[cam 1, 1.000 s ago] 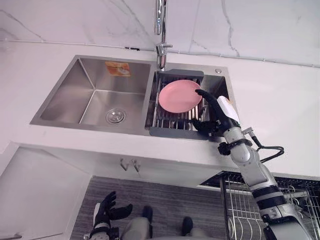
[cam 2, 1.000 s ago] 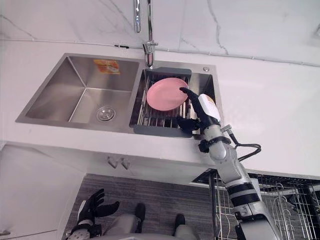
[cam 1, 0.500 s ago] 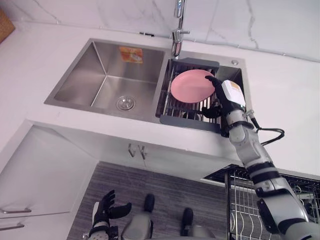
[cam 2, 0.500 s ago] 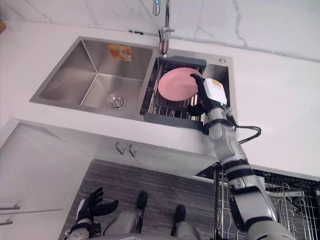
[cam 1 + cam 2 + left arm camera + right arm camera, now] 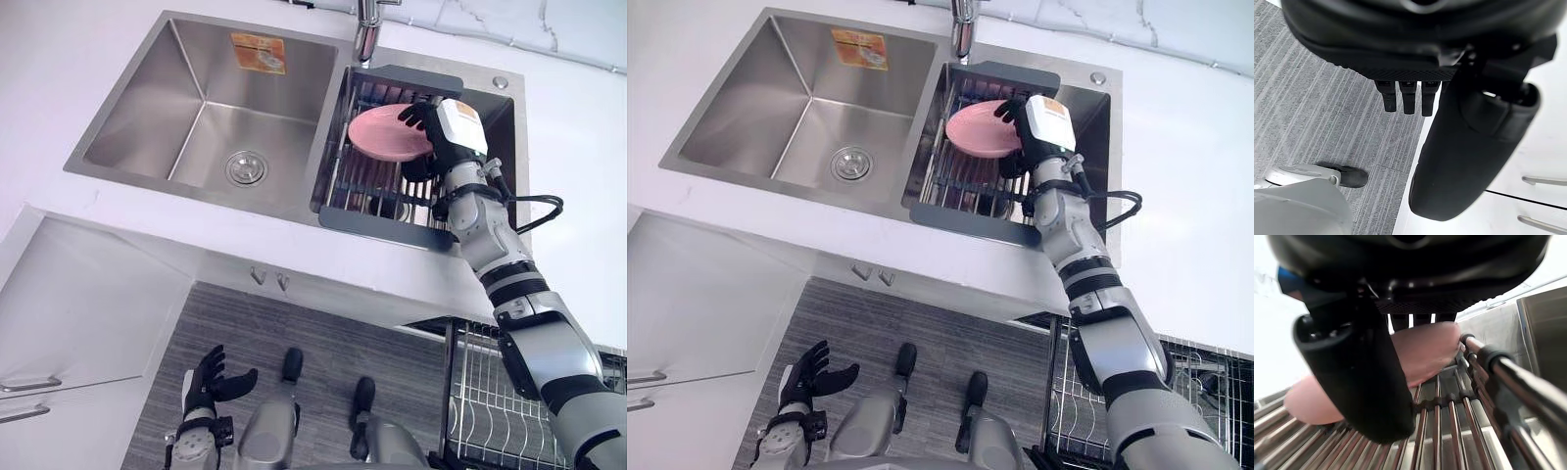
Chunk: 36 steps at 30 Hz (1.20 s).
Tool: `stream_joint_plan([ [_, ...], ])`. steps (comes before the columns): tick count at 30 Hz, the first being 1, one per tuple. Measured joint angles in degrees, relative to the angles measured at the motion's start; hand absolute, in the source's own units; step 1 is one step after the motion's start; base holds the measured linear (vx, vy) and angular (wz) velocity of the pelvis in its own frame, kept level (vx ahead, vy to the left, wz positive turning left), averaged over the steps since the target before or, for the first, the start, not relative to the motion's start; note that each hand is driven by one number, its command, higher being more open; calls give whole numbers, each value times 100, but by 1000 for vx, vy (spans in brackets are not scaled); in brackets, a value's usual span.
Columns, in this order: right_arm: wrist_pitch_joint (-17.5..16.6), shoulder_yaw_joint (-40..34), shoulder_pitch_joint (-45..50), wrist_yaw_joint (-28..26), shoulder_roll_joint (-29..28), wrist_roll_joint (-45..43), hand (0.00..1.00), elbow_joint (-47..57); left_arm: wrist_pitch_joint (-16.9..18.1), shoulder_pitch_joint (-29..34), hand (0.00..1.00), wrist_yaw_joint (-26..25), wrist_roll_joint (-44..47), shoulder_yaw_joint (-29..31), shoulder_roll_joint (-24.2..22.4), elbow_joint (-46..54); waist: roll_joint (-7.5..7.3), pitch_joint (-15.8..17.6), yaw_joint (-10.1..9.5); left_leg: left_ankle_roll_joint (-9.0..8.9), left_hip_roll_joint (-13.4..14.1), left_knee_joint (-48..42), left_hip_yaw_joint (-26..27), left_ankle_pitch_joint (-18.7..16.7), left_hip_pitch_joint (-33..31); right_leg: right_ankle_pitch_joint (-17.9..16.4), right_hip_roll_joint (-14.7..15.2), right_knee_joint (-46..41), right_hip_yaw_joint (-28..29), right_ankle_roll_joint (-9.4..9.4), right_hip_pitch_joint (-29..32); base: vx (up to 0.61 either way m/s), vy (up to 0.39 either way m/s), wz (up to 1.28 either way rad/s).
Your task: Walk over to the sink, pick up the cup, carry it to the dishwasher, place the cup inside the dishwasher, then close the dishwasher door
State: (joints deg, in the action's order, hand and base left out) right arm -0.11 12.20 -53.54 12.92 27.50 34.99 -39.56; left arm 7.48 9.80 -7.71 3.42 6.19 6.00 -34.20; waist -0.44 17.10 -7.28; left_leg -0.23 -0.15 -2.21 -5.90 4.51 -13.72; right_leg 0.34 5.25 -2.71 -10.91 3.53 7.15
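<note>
We saw the right hand pinching the pink round plate, fingers behind its rim and thumb in front. The plate lay in the grey wire dish rack in the stainless steel double sink. The left hand hung over the grey striped floor, fingers spread.

- A kitchen is indicated by a double-bowl stainless steel sink set into a white countertop, with a faucet at its back edge.
- A dish rack holding a pink plate is seen in the sink's right bowl.
- White cabinet drawers and a wire dishwasher rack are seen below the countertop.
</note>
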Motion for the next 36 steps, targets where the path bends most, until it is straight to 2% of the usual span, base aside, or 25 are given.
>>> stream_joint_plan([
  [6, -2, -97, 67, 92, 8, -9, 30, 711, 8, 2, 90, -12, -3, 0, -1, 1, 9, 23, -26, -30, 36, -11, -7, -22, -12, -16, -14, 4, -13, -29, 8, 17, -12, 0],
  [9, -95, -446, 813, 153, 5, -150, 30, 2045, 4, -1, 90, -6, -15, 0, -28, 29, 8, 23, 8, -29, 47, -12, 19, -24, 53, -17, -13, 3, -2, -28, -62, 64, -18, 1],
  [13, -183, -860, 1489, 274, -9, -216, 30, 3063, -56, 35, 90, 44, -44, 0, -54, 27, 5, 22, 58, -18, 86, -11, 193, -116, 348, -17, -23, -22, 141, -28, -274, 52, -6, -16],
  [19, -443, -1469, 2607, 390, -287, -237, 30, 4689, -154, 127, 90, 66, -142, 2, -53, -53, -88, -33, 368, -1, 143, -5, 651, -318, 730, -30, -36, -14, 577, -10, -438, 15, 6, -41],
  [21, -516, -1716, 3145, 396, -366, -240, 30, 5171, -157, 154, 90, 72, -174, 9, -41, -145, -203, -120, 438, -18, 155, -13, 846, -411, 834, -81, -36, 1, 762, 14, -451, 6, 3, -48],
  [22, -565, -1863, 3423, 395, -409, -240, 30, 5400, -166, 154, 90, 74, -251, 13, -38, -240, -259, -157, 542, -17, 163, -23, 934, -437, 865, -86, -37, 5, 833, 16, -452, 5, 0, -42],
  [24, -585, -2056, 3758, 394, -483, -241, 30, 5635, -189, 175, 90, 97, -275, 20, -45, -343, -329, -203, 660, -17, 179, -35, 1088, -483, 932, -86, -47, 1, 971, 19, -455, 4, 13, -41],
  [26, -660, -2391, 4351, 395, -544, -242, 30, 5905, -203, 174, 90, 127, -286, 31, -31, -487, -369, -354, 741, -12, 230, -216, 1383, -671, 1009, -76, -77, -11, 1283, 40, -448, 22, 25, -69],
  [27, -682, -2447, 4457, 393, -545, -242, 30, 5932, -203, 177, 90, 135, -286, 35, -30, -518, -366, -380, 762, -10, 252, -298, 1461, -742, 1029, -74, -90, -26, 1390, 45, -449, 49, 42, -103],
  [28, -699, -2576, 4717, 388, -554, -239, 30, 5965, -197, 209, 90, 147, -287, 79, -37, -636, -341, -481, 874, -11, 334, -603, 1744, -967, 1032, -50, -142, -38, 1691, 77, -438, 36, 32, -82],
  [29, -699, -2598, 4759, 388, -554, -239, 30, 5967, -197, 213, 90, 148, -288, 82, -37, -657, -331, -490, 900, -8, 348, -659, 1783, -1008, 1032, -45, -155, -40, 1739, 83, -438, 36, 43, -95],
  [30, -701, -2706, 4910, 388, -566, -239, 30, 5968, -197, 250, 90, 147, -286, 82, -41, -694, -297, -518, 1004, -11, 417, -851, 1970, -1166, 1030, -35, -200, -50, 1918, 96, -429, 17, 39, -69],
  [34, -676, -2942, 5263, 389, -667, -239, 30, 5886, -193, 273, 90, 146, -282, 114, -88, -804, -156, -537, 1156, -20, 673, -1390, 2605, -1607, 957, 32, -393, -146, 2604, 155, -194, 4, 59, -98],
  [36, -665, -2937, 5261, 389, -667, -246, 30, 5514, -168, 248, 90, 142, -267, 113, -136, -864, -72, -494, 1251, 0, 791, -1635, 2983, -1780, 857, 115, -485, -177, 2999, 205, 25, -20, 88, -94],
])
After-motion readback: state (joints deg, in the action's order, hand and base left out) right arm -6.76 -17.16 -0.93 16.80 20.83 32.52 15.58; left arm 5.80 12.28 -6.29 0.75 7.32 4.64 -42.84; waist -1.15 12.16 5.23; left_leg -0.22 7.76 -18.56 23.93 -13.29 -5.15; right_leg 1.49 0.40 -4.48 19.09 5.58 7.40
